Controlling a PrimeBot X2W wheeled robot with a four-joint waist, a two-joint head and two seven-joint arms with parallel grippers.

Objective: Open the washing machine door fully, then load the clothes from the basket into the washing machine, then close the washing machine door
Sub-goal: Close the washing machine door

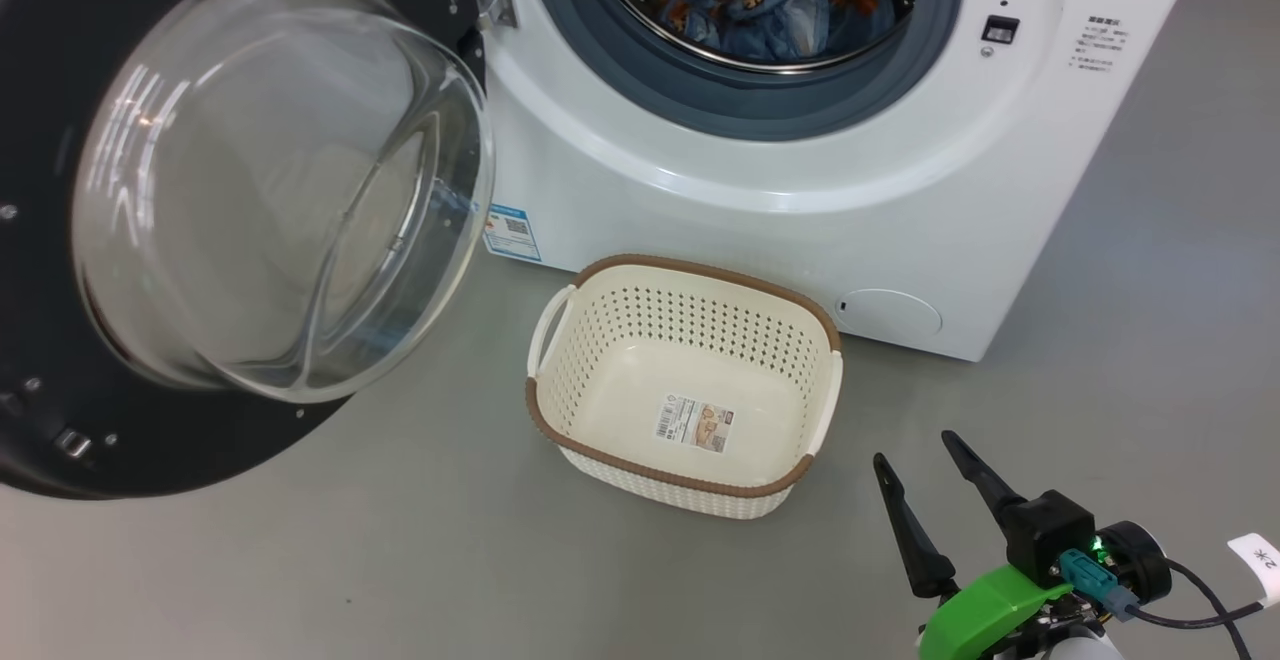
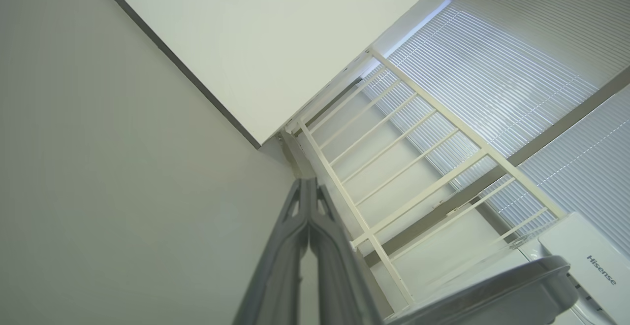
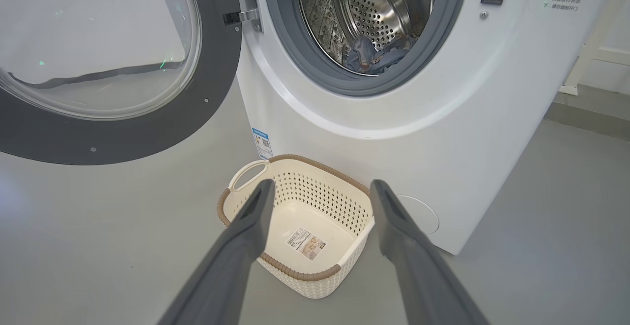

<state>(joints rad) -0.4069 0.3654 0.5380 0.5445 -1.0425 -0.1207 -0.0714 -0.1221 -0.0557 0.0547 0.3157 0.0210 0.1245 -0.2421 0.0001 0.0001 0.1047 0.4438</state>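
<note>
The washing machine [image 1: 800, 190] [image 3: 393, 118] stands with its door [image 1: 200, 220] [image 3: 108, 69] swung wide open to the left. Light blue clothes [image 1: 770, 0] [image 3: 376, 56] with orange-brown prints lie inside the steel drum. On the floor in front sits the cream basket [image 1: 560, 340] [image 3: 322, 276], with nothing in it but the label on its bottom. My right gripper [image 1: 915, 450] [image 3: 320, 187] hangs open to the right of the basket, holding nothing. My left gripper [image 2: 310, 182] is shut and empty, pointing about level toward a wall and a white rack.
Grey floor lies all around the basket and the machine. In the left wrist view a white drying rack [image 2: 418, 157] stands before ribbed blinds, with the rim of the open door [image 2: 492, 295] at the lower right.
</note>
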